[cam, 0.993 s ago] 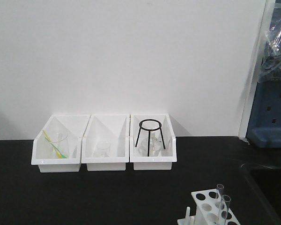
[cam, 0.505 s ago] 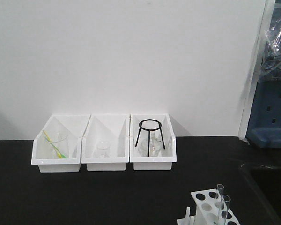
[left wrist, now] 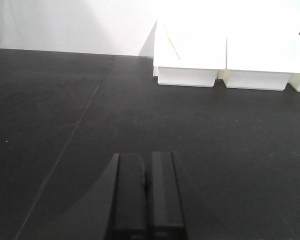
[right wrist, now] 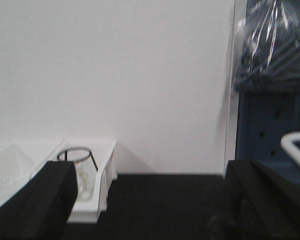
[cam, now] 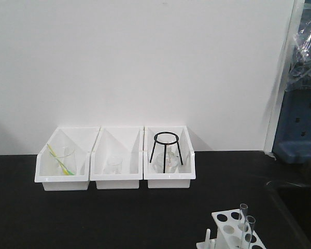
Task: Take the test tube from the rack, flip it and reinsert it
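Observation:
The white rack stands at the bottom right of the front view, cut off by the frame edge. Two clear test tubes stand upright in its right-hand holes, one behind and one in front. Only my right gripper shows in the front view, as a dark blur at the right edge. My left gripper is shut and empty, low over the black table. My right gripper is open wide and empty, facing the back wall. The rack and tubes do not show in either wrist view.
Three white bins stand in a row at the back of the black table. The right bin holds a black wire tripod over a glass flask. A blue unit stands at the far right.

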Tool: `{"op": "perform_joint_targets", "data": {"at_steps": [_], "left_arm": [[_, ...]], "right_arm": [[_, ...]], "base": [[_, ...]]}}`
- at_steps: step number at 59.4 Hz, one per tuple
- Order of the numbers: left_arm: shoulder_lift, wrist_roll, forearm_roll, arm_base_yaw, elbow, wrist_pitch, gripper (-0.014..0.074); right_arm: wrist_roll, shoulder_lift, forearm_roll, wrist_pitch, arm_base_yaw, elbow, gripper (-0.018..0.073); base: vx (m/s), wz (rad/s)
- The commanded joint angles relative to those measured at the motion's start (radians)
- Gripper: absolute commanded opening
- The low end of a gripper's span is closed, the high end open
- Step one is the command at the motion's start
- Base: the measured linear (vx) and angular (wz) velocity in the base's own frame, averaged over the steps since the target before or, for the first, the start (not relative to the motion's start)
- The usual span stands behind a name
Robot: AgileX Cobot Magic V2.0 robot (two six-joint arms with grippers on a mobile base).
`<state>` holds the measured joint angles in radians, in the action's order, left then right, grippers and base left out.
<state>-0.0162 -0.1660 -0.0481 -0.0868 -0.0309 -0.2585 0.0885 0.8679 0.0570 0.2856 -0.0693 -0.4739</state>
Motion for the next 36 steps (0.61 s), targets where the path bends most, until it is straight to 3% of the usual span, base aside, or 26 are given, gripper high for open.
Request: {"op": "perform_joint_targets", "data": {"at_steps": [1,13,36], "left_arm": [[-0.011,0.000,0.005,0.007,-0.002,0.079,-0.0006],[-0.011,0.000,0.005,0.007,-0.002,0.079,-0.0006],[-0.011,0.000,0.005,0.007,-0.002,0.079,-0.0006]], "right_arm": [[0.070,0.037,0.077,0.222,-0.025,0.094,0.0582],[0.121,0.162,0.248,0.512,-0.111,0.253,0.0529],[0.113,0.444,0.246,0.763,-0.126,0.257,0.0529]], "base": [[0.00,0.00],[0.00,0.00],[0.00,0.00]]}}
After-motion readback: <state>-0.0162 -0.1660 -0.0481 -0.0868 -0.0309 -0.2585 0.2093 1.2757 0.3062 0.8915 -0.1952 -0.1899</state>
